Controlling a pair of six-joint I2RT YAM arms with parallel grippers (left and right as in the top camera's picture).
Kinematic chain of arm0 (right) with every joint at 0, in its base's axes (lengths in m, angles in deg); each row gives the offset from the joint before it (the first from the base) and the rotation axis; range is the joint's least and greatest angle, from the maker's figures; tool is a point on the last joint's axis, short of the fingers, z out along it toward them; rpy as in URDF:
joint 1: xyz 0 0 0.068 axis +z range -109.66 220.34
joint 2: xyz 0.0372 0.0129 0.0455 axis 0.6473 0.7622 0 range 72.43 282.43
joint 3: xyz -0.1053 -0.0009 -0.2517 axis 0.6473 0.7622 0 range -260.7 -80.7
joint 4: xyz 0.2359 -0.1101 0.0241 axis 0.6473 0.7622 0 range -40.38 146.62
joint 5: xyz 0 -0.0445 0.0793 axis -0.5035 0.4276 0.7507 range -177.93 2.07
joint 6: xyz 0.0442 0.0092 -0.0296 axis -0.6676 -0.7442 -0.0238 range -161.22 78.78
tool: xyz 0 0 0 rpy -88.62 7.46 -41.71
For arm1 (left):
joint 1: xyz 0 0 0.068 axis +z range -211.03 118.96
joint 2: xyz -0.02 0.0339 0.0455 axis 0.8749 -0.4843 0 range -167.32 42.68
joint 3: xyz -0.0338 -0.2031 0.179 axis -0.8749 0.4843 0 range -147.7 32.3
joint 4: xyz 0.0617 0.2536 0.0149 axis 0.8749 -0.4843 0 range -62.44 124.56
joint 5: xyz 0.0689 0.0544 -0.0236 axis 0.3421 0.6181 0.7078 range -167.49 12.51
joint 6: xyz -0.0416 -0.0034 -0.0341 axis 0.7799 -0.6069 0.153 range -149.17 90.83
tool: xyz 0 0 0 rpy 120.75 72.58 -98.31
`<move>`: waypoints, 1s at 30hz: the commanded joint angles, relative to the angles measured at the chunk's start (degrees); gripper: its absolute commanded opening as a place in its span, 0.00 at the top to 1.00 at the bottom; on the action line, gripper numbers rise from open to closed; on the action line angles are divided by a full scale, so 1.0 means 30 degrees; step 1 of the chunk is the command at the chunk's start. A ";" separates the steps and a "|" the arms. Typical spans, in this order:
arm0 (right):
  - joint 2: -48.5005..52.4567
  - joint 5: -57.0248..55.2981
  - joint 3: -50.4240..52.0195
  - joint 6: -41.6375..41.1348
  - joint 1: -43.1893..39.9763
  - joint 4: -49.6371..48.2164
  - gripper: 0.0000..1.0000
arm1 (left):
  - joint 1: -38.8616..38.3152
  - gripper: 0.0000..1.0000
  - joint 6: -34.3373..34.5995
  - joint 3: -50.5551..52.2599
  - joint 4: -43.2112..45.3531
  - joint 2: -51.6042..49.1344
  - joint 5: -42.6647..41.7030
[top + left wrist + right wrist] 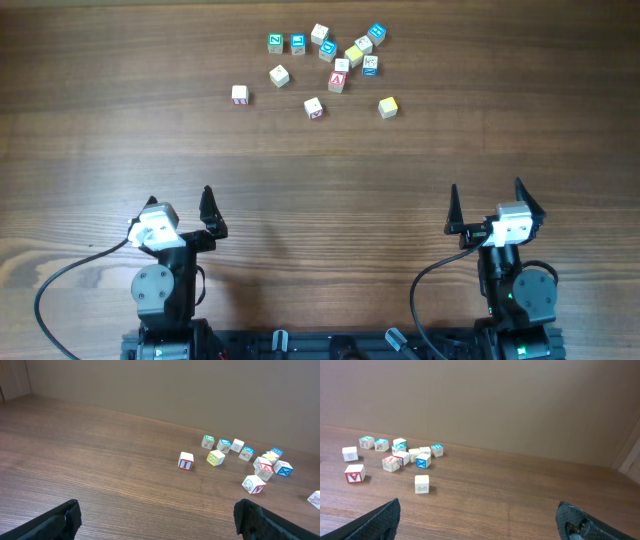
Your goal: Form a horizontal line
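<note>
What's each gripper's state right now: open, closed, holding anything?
Left gripper: open, holding nothing.
Right gripper: open, holding nothing.

Wood-grain table fills overhead view. Upper centre: green cube just beside blue cube, side by side. Teal cube to their right. 2 more blue-faced: corner cube at cluster's upper right, low cube below it. Plain beige wall behind table in wrist views.

wide open table before cube cluster; cluster packed tight; yellow cube apart.
</note>
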 commanded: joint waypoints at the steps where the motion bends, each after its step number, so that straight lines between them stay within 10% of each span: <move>1: -0.0029 0.0219 0.0022 0.0240 -0.0109 -0.0051 0.00 | 0.0138 0.00 -0.0372 0.0087 0.0000 0.0015 -0.0226; 8: -0.0029 0.0219 0.0022 0.0240 -0.0109 -0.0051 0.00 | 0.0138 0.00 0.1217 -0.2973 0.3388 0.0015 -0.6492; 15: -0.0029 0.0219 0.0022 0.0240 -0.0109 -0.0044 0.00 | 0.0138 0.00 0.1202 -1.0513 -0.0801 -0.0816 -0.8174; 30: -0.0029 0.0219 0.0022 0.0240 -0.0109 -0.0051 0.00 | 0.0138 0.00 -0.0393 -3.4636 -1.4083 -2.0888 -0.8189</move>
